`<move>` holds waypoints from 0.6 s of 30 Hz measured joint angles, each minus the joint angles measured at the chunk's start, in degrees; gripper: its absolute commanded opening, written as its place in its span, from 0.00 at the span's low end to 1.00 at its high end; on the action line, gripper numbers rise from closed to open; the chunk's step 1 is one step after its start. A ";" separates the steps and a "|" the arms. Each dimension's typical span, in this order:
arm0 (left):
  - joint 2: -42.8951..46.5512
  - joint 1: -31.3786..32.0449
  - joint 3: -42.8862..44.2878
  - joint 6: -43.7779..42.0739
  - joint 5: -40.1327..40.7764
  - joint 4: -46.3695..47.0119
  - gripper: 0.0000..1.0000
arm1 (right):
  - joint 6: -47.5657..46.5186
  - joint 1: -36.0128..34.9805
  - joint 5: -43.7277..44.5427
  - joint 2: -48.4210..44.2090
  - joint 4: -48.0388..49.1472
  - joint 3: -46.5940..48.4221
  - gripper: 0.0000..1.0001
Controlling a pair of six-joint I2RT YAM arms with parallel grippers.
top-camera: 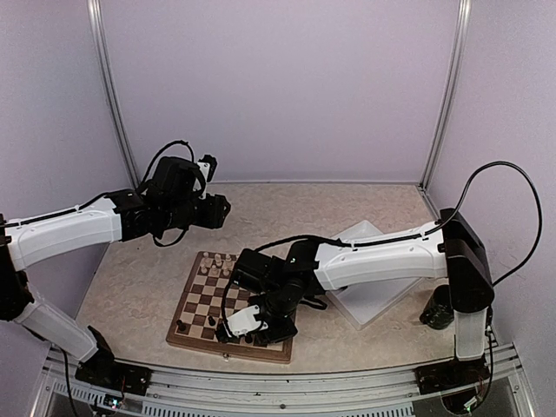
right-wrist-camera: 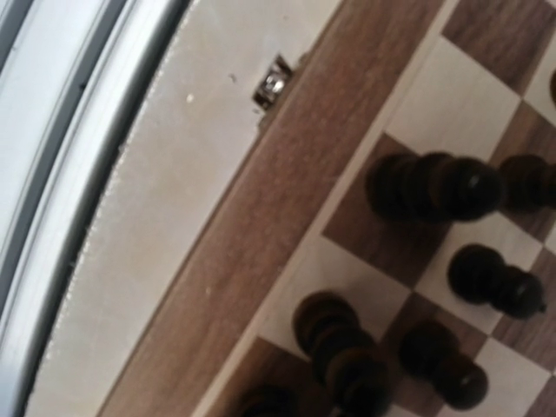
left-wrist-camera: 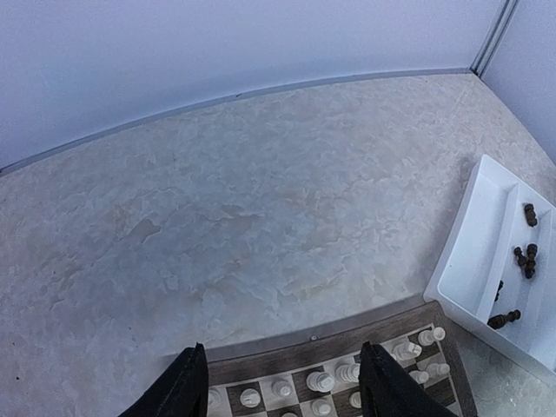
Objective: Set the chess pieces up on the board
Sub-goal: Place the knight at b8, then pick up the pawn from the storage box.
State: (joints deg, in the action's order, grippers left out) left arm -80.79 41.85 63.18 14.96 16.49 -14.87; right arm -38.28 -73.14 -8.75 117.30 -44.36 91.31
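Note:
The wooden chessboard (top-camera: 201, 306) lies on the table in front of the arms. Cream chess pieces (top-camera: 219, 263) stand on its far rows, and dark pieces (top-camera: 197, 320) on its near rows. My left gripper (top-camera: 215, 209) hovers above the table behind the board's far edge. In the left wrist view it (left-wrist-camera: 282, 369) is open and empty over the far rim (left-wrist-camera: 313, 340), with cream pieces (left-wrist-camera: 321, 380) below. My right gripper (top-camera: 245, 323) is low over the board's near edge. The right wrist view shows dark pieces (right-wrist-camera: 339, 343) close up but no fingers.
A white tray (left-wrist-camera: 473, 261) stands right of the board and holds several dark pieces (left-wrist-camera: 526, 258). In the top view my right arm covers much of the tray (top-camera: 373, 300). The enclosure walls stand behind and at both sides. A metal rail (right-wrist-camera: 52, 174) runs past the board's near rim.

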 measured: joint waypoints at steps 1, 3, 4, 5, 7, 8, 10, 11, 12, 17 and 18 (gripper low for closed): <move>-0.04 0.04 0.02 0.00 0.00 -0.07 0.59 | -0.02 0.00 0.00 0.00 -0.04 0.11 0.31; -0.13 0.09 0.07 -0.02 0.00 -0.22 0.59 | -0.04 0.00 -0.02 0.00 -0.17 0.31 0.32; -0.22 0.11 0.11 -0.02 0.00 -0.22 0.59 | -0.09 0.00 -0.02 0.00 -0.35 0.48 0.33; -0.28 0.15 0.15 -0.02 0.02 -0.24 0.59 | -0.22 0.00 0.00 0.00 -0.46 0.59 0.33; -0.33 0.17 0.17 -0.07 0.02 -0.24 0.59 | -0.74 0.02 -0.02 -0.11 -0.90 0.74 0.33; -0.37 0.20 0.17 -0.09 0.04 -0.26 0.59 | -1.16 0.04 -0.09 -0.31 -1.40 0.76 0.33; -0.39 0.24 0.20 -0.22 0.04 -0.24 0.59 | -1.75 0.72 -0.52 -1.18 -2.93 0.76 0.33; -0.39 0.26 0.22 -0.24 0.04 -0.24 0.59 | -2.16 1.11 -1.22 -2.05 -3.78 0.76 0.32; -0.39 0.26 0.22 -0.26 0.02 -0.24 0.59 | -2.47 1.70 -1.66 -2.97 -4.33 0.74 0.32; -0.87 0.28 0.35 -0.31 -0.39 -0.20 0.58 | -3.82 10.84 -4.15 -11.58 -4.81 -2.91 0.29; -1.09 0.31 0.55 -0.37 -0.87 -0.22 0.58 | -4.11 13.25 -4.20 -13.16 -4.57 -4.07 0.28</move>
State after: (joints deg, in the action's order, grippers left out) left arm -81.89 42.15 63.72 14.59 15.62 -15.09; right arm -42.39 -59.90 -12.95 104.14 -48.93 87.24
